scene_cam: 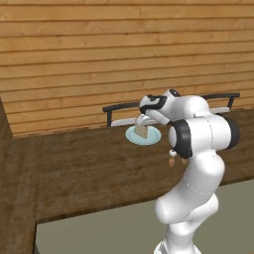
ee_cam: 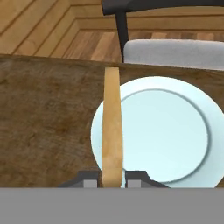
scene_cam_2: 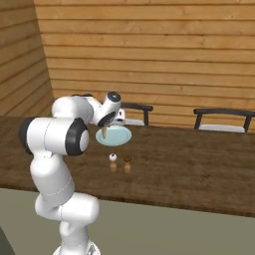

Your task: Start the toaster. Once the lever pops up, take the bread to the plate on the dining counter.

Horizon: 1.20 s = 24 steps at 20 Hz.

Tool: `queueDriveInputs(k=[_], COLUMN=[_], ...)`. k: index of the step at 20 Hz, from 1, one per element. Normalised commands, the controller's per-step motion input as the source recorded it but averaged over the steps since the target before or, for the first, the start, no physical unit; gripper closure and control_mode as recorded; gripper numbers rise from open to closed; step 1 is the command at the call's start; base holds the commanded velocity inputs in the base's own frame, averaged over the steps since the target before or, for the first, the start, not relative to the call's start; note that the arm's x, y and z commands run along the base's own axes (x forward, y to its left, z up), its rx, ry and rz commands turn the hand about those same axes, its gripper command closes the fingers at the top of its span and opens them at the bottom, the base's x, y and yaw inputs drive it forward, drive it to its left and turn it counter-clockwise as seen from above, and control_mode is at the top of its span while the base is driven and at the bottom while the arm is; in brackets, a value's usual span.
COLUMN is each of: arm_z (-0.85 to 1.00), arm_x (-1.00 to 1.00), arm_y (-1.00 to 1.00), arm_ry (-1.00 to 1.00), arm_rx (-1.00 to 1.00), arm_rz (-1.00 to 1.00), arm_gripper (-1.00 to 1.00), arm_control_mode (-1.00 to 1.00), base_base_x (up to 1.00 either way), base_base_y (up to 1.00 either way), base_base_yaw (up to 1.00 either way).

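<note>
My gripper [scene_cam: 142,125] [scene_cam_2: 105,127] [ee_cam: 112,180] is shut on the bread [scene_cam: 142,131] [scene_cam_2: 105,132] [ee_cam: 112,131], a thin light-tan slice hanging edge-on below the fingers. The slice is held just above the pale-blue plate [scene_cam: 151,138] [scene_cam_2: 118,135] [ee_cam: 168,131], over its left part in the hand view. The plate lies flat on the dark wood dining counter [scene_cam: 84,168] [scene_cam_2: 189,169] [ee_cam: 48,113], close to its far edge. The toaster is out of view.
Two small shakers [scene_cam_2: 113,162] [scene_cam_2: 127,163] stand on the counter nearer the robot than the plate. Dark-framed chairs with pale seats [scene_cam: 115,115] [scene_cam_2: 219,119] [ee_cam: 170,48] stand behind the counter, against a wood-plank wall.
</note>
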Motion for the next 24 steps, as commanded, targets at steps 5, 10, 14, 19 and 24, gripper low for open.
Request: queueDriveInputs(k=[5, 10, 14, 19, 24], arm_z=[0.00, -0.06, -0.12, -0.25, -0.19], arm_x=[0.00, 0.00, 0.03, 0.01, 0.00], arm_y=[0.00, 0.00, 0.00, 0.00, 0.00], arm_ry=[0.09, 0.05, 0.00, 0.00, 0.00], arm_rx=[0.06, 0.08, 0.07, 0.01, 0.00], arm_rz=[0.00, 0.00, 0.00, 0.00, 0.00], arm_gripper=[1.00, 1.00, 1.00, 1.00, 1.00], arm_control_mode=[-1.00, -1.00, -1.00, -1.00, -1.00], base_base_x=[0.00, 0.00, 0.00, 0.00, 0.00], base_base_y=[0.00, 0.00, 0.00, 0.00, 0.00], base_base_yaw=[0.00, 0.00, 0.00, 0.00, 0.00])
